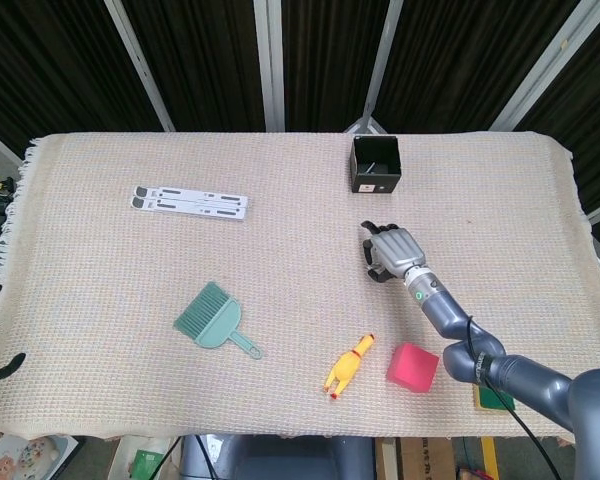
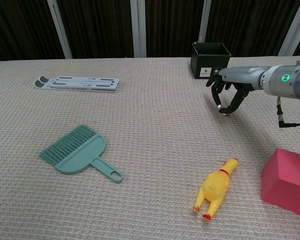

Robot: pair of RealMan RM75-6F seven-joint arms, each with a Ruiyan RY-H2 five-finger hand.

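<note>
My right hand [image 1: 393, 250] hovers above the woven cloth, a short way in front of the black open box [image 1: 376, 165]. In the chest view the right hand [image 2: 229, 92] is palm down with its fingers curved downward and apart, and nothing is between them. The black box [image 2: 210, 60] stands just behind it. A yellow rubber chicken [image 1: 348, 365] lies nearer the front edge, with a red cube [image 1: 411, 367] to its right. The head view shows part of my left hand.
A green hand brush [image 1: 212, 317] lies left of the middle. A flat white folding stand [image 1: 190, 202] lies at the far left. A small green object [image 1: 495, 400] sits by the front right edge, partly behind my right arm. The rubber chicken [image 2: 215, 187] and cube [image 2: 287, 181] lie nearer the front edge than the hand.
</note>
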